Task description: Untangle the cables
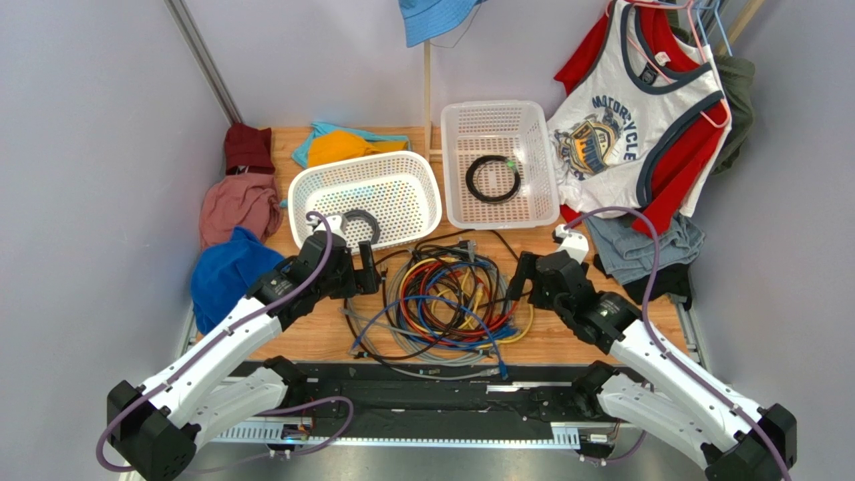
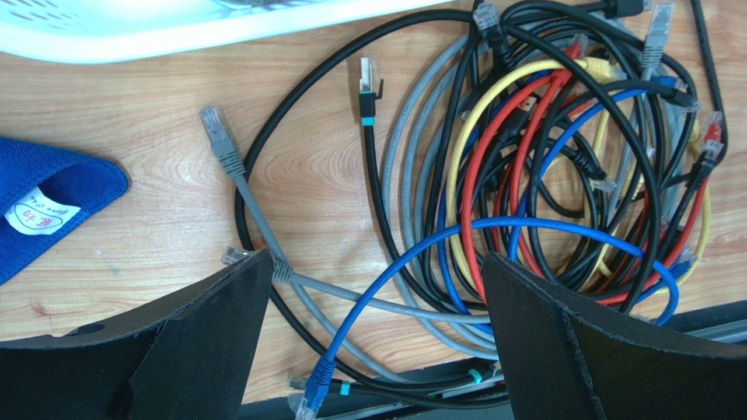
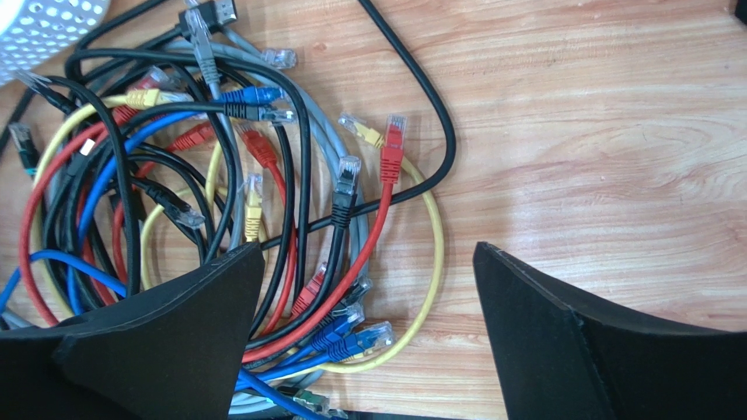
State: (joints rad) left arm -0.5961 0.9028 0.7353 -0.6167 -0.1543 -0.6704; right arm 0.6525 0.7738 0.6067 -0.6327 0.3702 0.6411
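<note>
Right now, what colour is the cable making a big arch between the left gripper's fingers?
Blue. The blue cable shows best in the left wrist view, arching over the tangle.

I count two white perforated plastic baskets, the left basket [image 1: 363, 160] and the right basket [image 1: 449, 170]. Each holds one coil: a grey coil [image 1: 371, 218] and a black coil [image 1: 468, 180]. One tangled bundle of thin cables [image 1: 442, 301] lies on the wooden surface [image 1: 321, 339]. It shows five colours: black, grey, blue, red and yellow. I cannot count its single cords. There are three crumpled cloths at my left: maroon cloth [image 1: 247, 148], pink cloth [image 1: 236, 205], blue cloth [image 1: 229, 276]. My grippers number two: left gripper [image 1: 366, 266], right gripper [image 1: 520, 278].
</note>
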